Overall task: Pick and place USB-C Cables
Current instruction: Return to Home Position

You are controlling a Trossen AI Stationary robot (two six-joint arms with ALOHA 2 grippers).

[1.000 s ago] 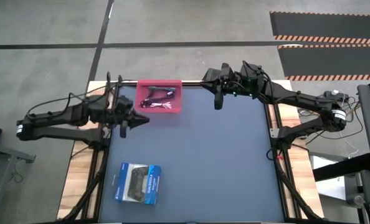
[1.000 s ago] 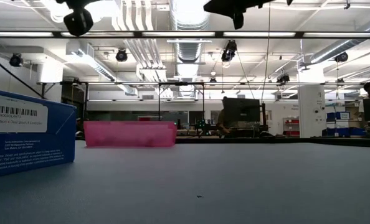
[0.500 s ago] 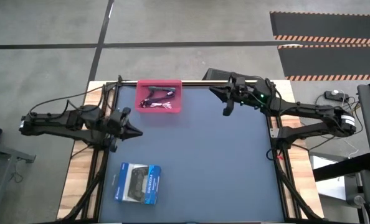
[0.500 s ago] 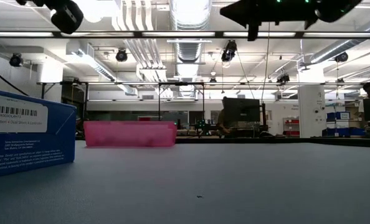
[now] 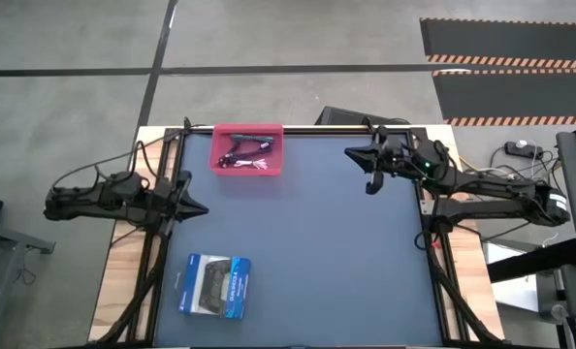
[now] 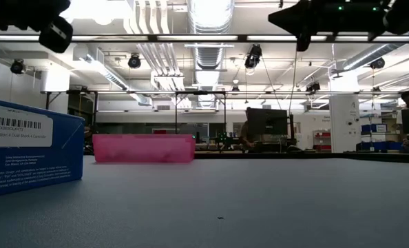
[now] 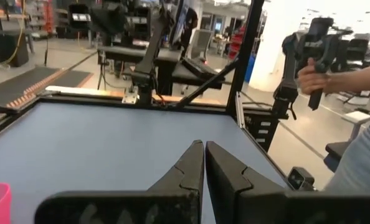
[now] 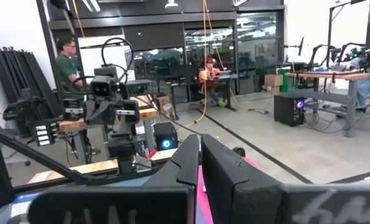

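The USB-C cables (image 5: 245,153) lie bundled inside a pink tray (image 5: 272,167) at the table's far edge. Dark and white strands show among them; I cannot tell the teal one apart. The tray (image 6: 144,148) also appears in the low view, its wall hiding the cables. My left gripper (image 5: 203,206) hovers shut near the table's left edge, on the near side of the tray, its fingers (image 7: 203,148) together. My right gripper (image 5: 349,152) hovers shut to the right of the tray, pointing toward it, fingers (image 8: 199,142) together. Both hold nothing.
A blue-and-white boxed game controller (image 5: 215,285) lies near the table's near-left corner and stands close in the low view (image 6: 29,148). The blue table top (image 5: 317,252) is bare through its middle and right. People stand beyond the table, one holding a handle (image 7: 313,59).
Both arms have drawn back from the tray. The left gripper has moved toward the table's left and near edges. The right gripper has moved from the far edge beside the tray toward the right and near edges. The cables and the tray have stayed put.
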